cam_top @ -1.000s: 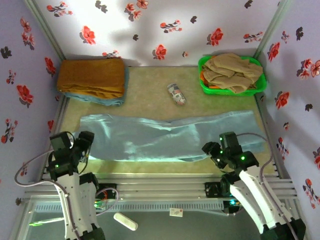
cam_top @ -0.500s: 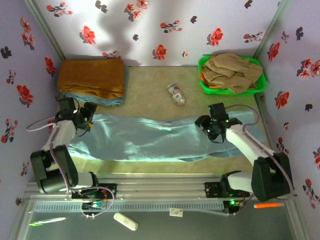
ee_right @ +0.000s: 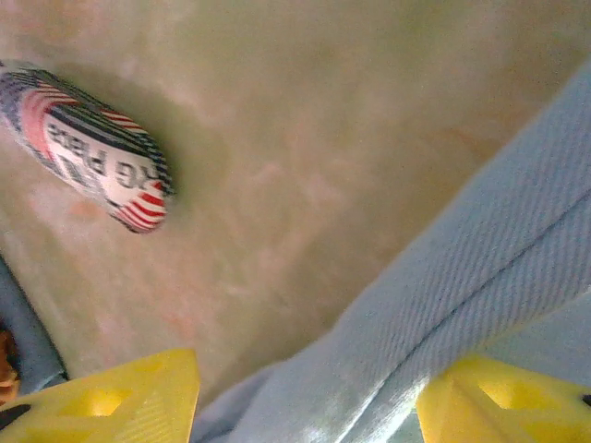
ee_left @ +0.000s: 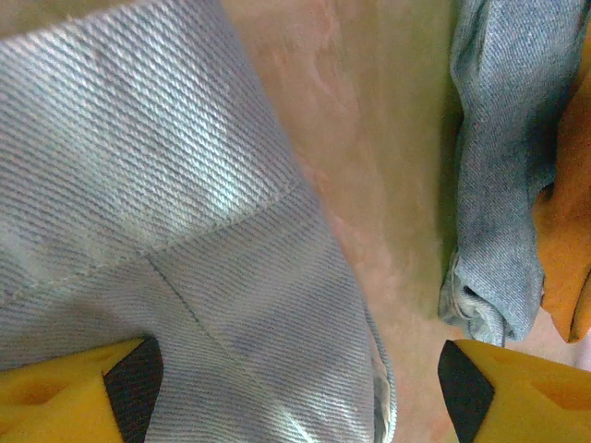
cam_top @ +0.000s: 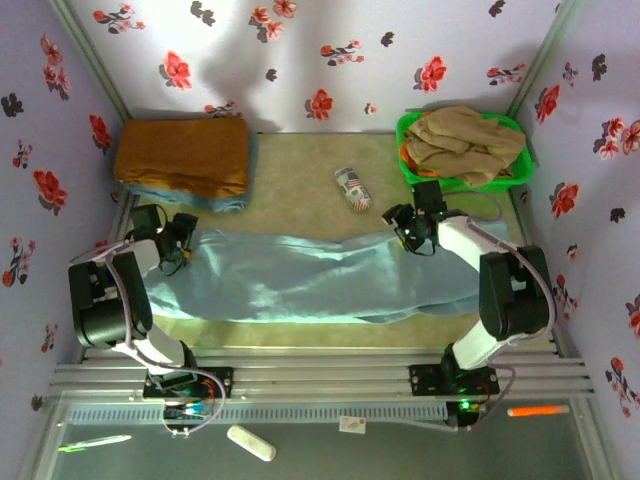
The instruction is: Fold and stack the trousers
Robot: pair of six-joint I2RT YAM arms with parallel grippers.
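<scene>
Top external. The trousers (cam_top: pixel 320 285) lie spread lengthwise across the desk (cam_top: pixel 300 190), running from the left claw (cam_top: pixel 175 240) to well past the right claw (cam_top: pixel 410 228). Each claw sits low at the far edge of the fabric, the left near the left end, the right well short of the right end. Beyond the left claw: a folded mustard cloth (cam_top: pixel 182 152) on top of a denim cloth (cam_top: pixel 215 203). Beyond the right claw and to its right: a green basket (cam_top: pixel 412 168) holding a tan garment (cam_top: pixel 465 135). A printed roll (cam_top: pixel 352 188) lies on the desk just left of the right claw, apart from the trousers.

Left wrist. Left claw spread wide, yellow fingertips (ee_left: pixel 55 397) with dark pads, nothing pinched. The trousers, weave and a stitched seam plain, lie under the left finger and end at a hem between the two fingers. Bare desk next, then the denim fold ahead of the right finger, mustard cloth at its outer side.

Right wrist. Right claw part open, gripping nothing. The trousers edge runs diagonally from between the fingers up past the right one. Printed roll ahead and left, lying on bare desk.
</scene>
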